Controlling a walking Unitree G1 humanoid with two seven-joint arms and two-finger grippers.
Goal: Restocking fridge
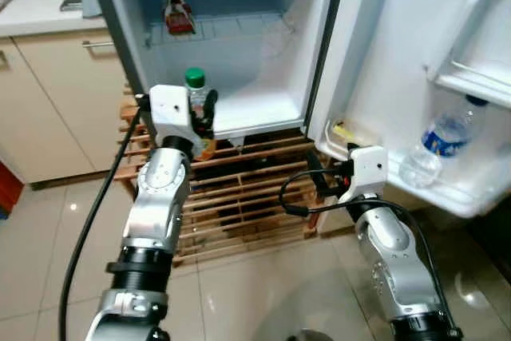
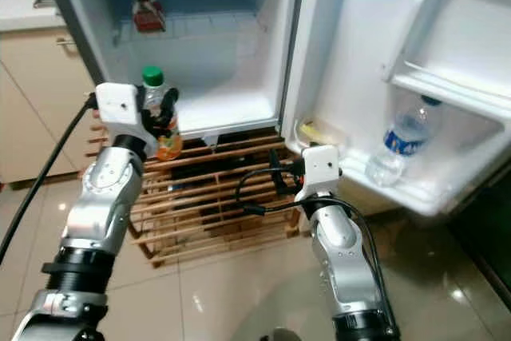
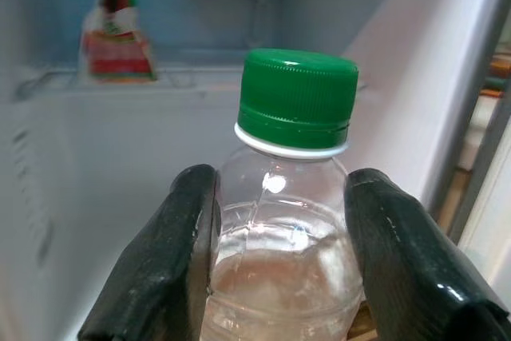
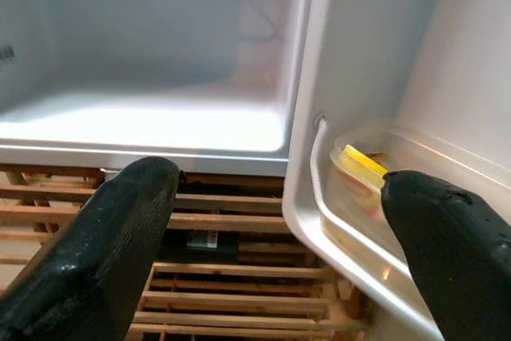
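Note:
My left gripper (image 1: pixel 201 113) is shut on a clear bottle with a green cap (image 3: pixel 297 97) and orange drink at its base (image 2: pixel 168 148). It holds the bottle upright just in front of the open fridge's bottom floor (image 1: pixel 255 109). My right gripper (image 4: pixel 279 221) is open with nothing between its fingers. It hangs low before the foot of the open fridge door (image 1: pixel 415 53). A water bottle with a blue label (image 1: pixel 435 143) leans in the door's lower shelf. A red packet (image 1: pixel 178 17) rests on the wire shelf inside the fridge.
The fridge stands on a wooden slatted pallet (image 1: pixel 239 197). A small yellow container (image 4: pixel 363 167) sits in the door's bottom tray. Beige cabinets (image 1: pixel 56 101) and a counter are to the left. Glossy tiled floor (image 1: pixel 263 293) lies below. A black cable (image 1: pixel 96 205) runs along my left arm.

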